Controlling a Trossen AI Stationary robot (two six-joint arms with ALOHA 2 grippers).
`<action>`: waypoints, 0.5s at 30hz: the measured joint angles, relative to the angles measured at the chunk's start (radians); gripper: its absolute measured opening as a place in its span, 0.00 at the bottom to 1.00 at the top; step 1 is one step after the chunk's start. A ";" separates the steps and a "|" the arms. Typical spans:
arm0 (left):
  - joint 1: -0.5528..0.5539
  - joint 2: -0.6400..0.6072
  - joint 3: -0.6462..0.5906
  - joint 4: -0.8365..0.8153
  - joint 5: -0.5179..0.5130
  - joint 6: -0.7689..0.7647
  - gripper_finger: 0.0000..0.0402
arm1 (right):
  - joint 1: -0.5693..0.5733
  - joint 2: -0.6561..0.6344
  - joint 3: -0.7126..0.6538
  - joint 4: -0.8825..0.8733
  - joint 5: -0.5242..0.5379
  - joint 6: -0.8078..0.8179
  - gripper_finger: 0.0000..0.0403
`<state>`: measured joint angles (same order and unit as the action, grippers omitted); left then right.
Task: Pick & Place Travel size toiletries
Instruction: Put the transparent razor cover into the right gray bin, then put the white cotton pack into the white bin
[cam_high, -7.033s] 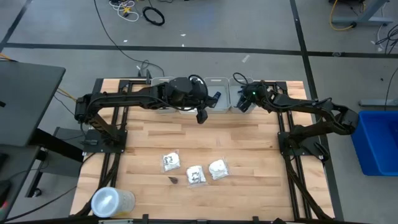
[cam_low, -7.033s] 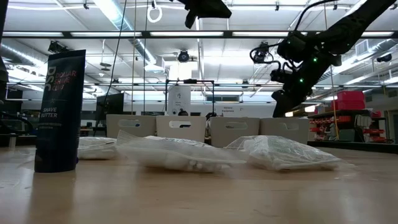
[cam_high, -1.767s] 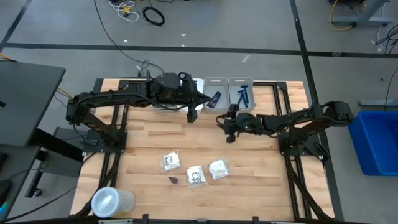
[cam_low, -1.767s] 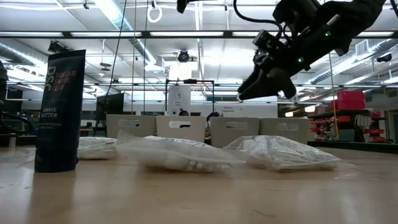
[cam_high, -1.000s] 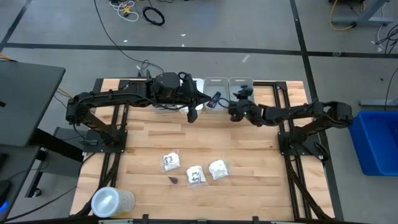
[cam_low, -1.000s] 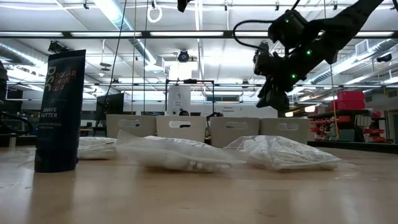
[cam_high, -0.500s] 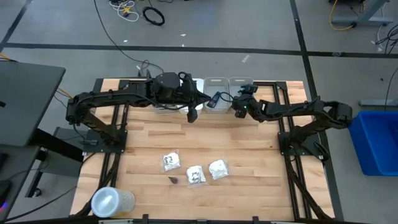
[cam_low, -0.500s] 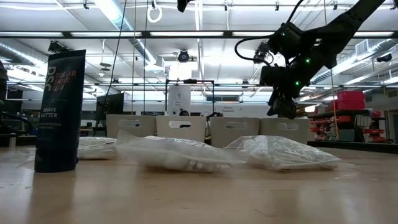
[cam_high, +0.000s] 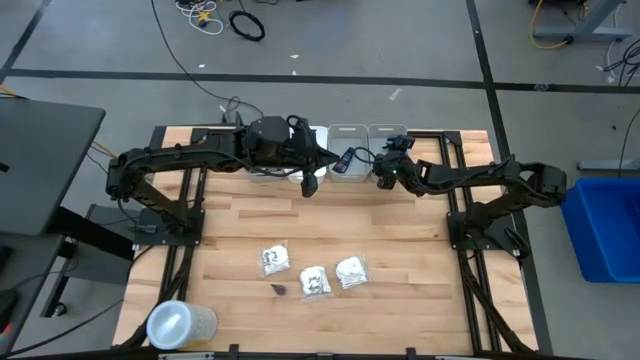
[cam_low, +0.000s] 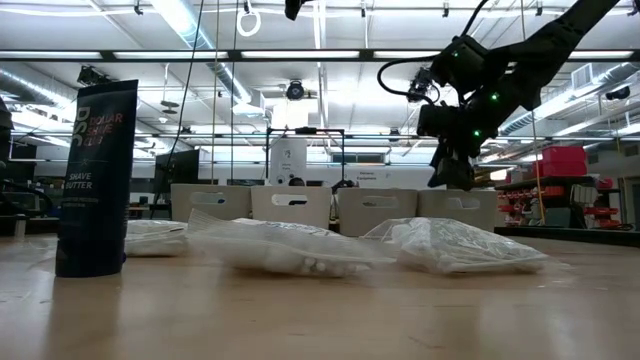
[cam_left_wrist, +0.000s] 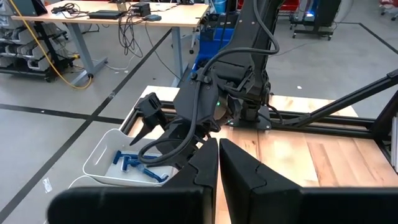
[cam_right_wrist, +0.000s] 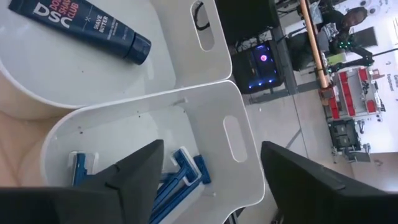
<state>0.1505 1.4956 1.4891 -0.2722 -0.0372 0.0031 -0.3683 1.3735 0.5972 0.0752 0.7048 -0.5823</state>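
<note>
The left pincer (cam_high: 309, 185) hangs clenched and empty over the table (cam_high: 230, 215) just before the bins. Three white packets (cam_high: 313, 281) lie near the table's front edge; they look light, soft and crinkly, best pinched at a flat edge. The right pincer (cam_high: 386, 172) hovers released over the razor bin (cam_right_wrist: 239, 146), where thin blue razors (cam_right_wrist: 180, 171) lie, stiff and light, best gripped by the handle. In the next bin a dark tube (cam_right_wrist: 81, 25) reads "DSC … SHAVE BUTTER".
</note>
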 joint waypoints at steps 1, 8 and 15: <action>0.000 0.000 0.000 0.000 0.000 0.000 0.06 | 0.000 0.000 0.000 -0.002 0.000 0.000 0.71; 0.000 0.000 0.000 0.000 0.000 -0.016 0.06 | 0.000 -0.001 0.000 -0.006 0.000 -0.001 0.80; 0.000 0.000 0.000 0.000 0.008 -0.025 0.06 | 0.011 -0.078 0.000 0.018 0.001 -0.025 0.78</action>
<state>0.1501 1.4956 1.4891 -0.2722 -0.0296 -0.0223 -0.3570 1.2952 0.5972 0.0929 0.7054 -0.6071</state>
